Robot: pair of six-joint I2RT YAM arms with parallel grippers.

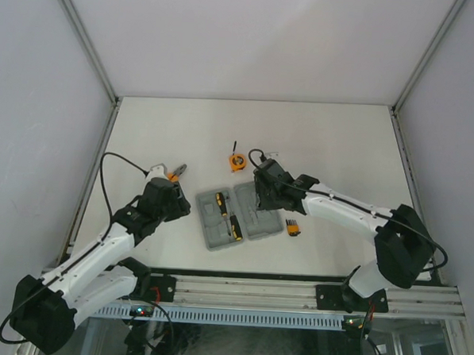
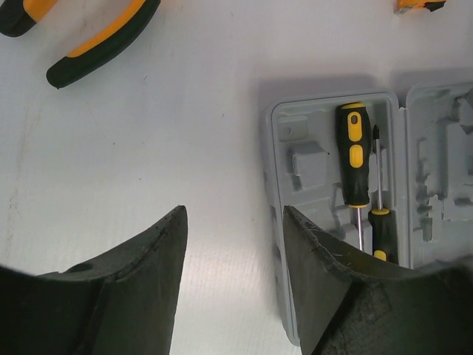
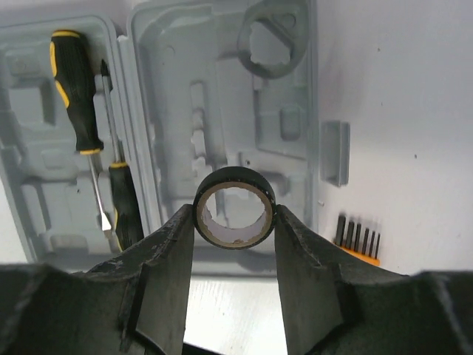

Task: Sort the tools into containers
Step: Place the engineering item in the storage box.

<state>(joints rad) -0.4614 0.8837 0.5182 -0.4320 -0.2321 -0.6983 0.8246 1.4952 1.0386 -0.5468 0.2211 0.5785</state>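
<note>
The grey case (image 1: 259,218) lies open in front of the arms. Two black-and-yellow screwdrivers (image 1: 220,202) (image 1: 233,223) rest in its left half (image 2: 310,163). My right gripper (image 3: 234,211) hovers over the right half (image 3: 222,74), shut on a small dark ring (image 3: 235,176) pinched between its fingertips. My left gripper (image 2: 233,214) stands open over bare table just left of the case, nothing between its fingers. Orange-handled pliers (image 2: 96,37) lie beyond it. The round orange tape measure (image 1: 236,161) sits behind the case, and the bit set (image 3: 358,238) to its right.
White walls and metal frame posts close in the white table on three sides. The arms' mounting rail (image 1: 294,296) runs along the near edge. The case's small grey latch (image 3: 335,151) sticks out on its right side.
</note>
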